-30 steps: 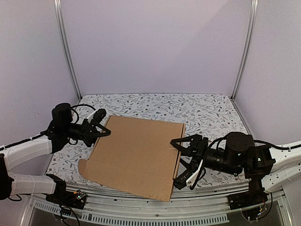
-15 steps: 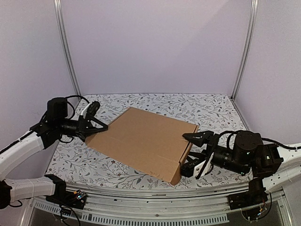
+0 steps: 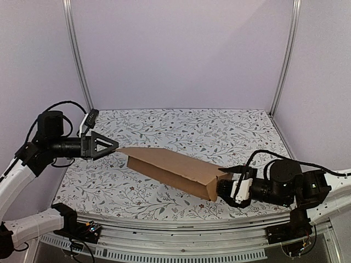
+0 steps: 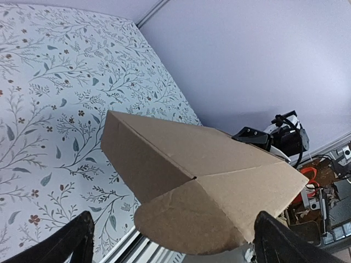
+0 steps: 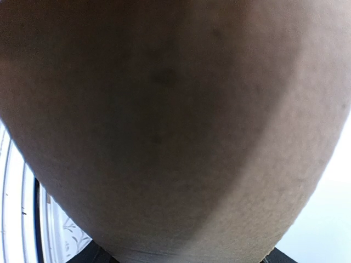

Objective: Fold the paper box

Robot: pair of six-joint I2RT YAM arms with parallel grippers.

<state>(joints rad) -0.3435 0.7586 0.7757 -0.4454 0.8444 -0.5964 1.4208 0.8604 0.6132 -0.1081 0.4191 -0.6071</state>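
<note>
Holding the paper box aloft mid-fold: right fingers clamp its right end, left fingers gape empty nearby; next, grab its flap.

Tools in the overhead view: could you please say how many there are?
2: the left tool, open, just left of the paper box; the right tool gripping its right end.

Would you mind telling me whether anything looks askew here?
Yes: the paper box hangs slanted, clamped at only its right end by the right claw, while the left claw stands open, clear of the box's loose rounded flap.
</note>
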